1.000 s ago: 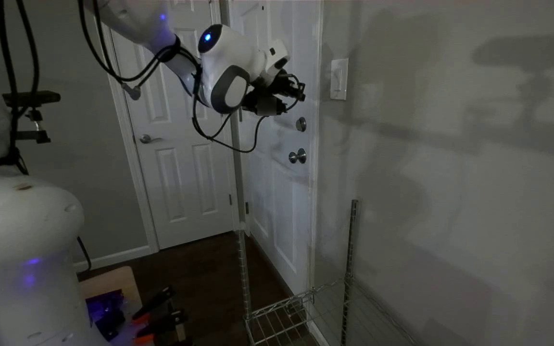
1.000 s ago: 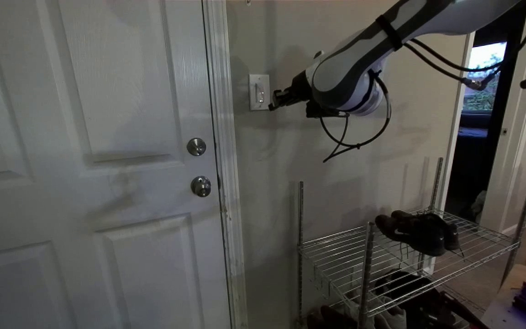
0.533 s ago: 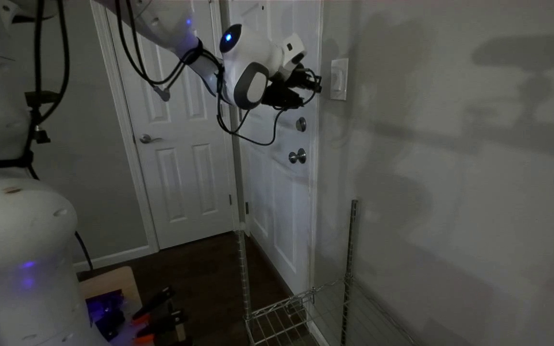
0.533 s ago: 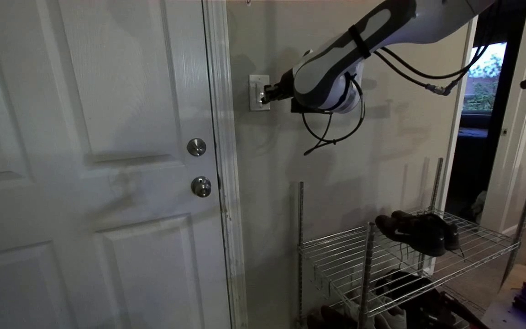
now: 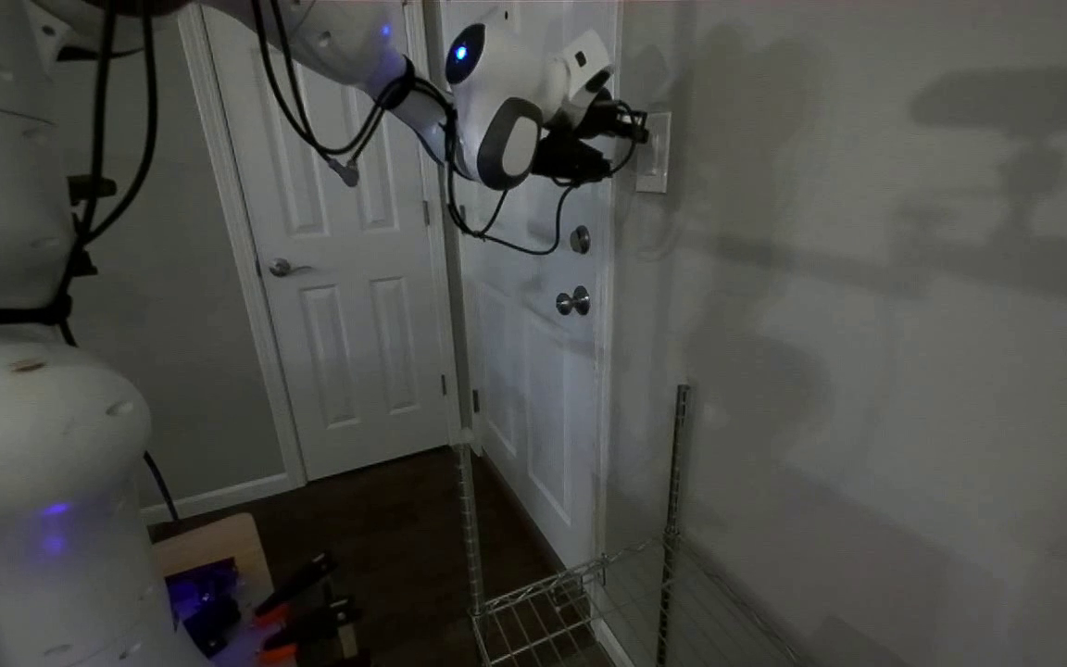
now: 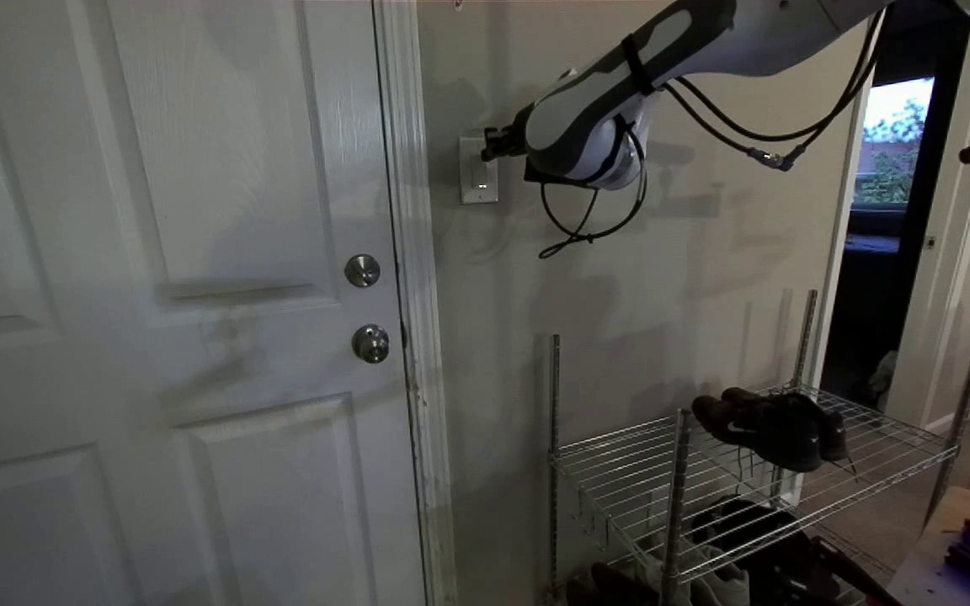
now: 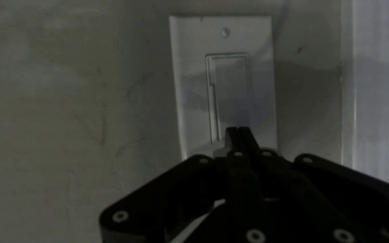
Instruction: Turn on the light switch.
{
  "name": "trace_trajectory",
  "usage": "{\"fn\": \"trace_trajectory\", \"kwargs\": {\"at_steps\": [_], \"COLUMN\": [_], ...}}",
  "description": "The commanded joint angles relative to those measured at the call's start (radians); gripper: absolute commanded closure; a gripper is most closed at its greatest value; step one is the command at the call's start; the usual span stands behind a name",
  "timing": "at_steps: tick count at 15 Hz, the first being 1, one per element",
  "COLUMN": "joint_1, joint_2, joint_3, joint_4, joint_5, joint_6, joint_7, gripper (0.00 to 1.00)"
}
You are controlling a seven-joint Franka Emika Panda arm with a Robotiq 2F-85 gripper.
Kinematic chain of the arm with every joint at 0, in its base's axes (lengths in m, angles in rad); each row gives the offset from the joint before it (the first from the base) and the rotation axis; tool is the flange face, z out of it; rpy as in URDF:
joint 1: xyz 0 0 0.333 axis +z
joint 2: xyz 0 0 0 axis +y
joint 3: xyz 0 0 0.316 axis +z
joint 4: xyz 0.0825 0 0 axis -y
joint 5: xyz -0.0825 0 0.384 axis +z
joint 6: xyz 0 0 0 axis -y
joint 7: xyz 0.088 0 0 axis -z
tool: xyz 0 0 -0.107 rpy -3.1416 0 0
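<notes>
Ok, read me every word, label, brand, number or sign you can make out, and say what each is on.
None can be read in any view.
Light switch: no lettering on the part in view.
Black shoes: any marking is too small and dark to read.

Light switch (image 6: 476, 178): white, set upright on the wall (image 6: 493, 286), upper centre, partly covered.
Gripper (image 6: 486, 145): dark, overlapping the light switch's upper right corner; not clear if touching.
Arm (image 6: 590, 109): slanting in from the upper right, trailing looped black cables (image 6: 771, 158).
Door (image 6: 199, 353): white, panelled, filling the left, fitted with a round knob (image 6: 370, 343) below a round lock (image 6: 362, 270).
Wire rack (image 6: 676, 497): lower right, carrying dark shoes (image 6: 775, 427) up top.
</notes>
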Motion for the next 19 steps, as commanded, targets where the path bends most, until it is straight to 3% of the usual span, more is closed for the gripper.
{"fn": "trace_trajectory", "kwargs": {"at_steps": [1,19], "joint_1": [0.037,0.245], "joint_2": [0.037,0.092], "joint_3": [-0.043,-0.249], "joint_4": [0.061,0.07], "joint_5": [0.037,0.106], "joint_6": [0.007,0.006], "joint_7": [-0.023,-0.011], "gripper": [0.96,0.99]}}
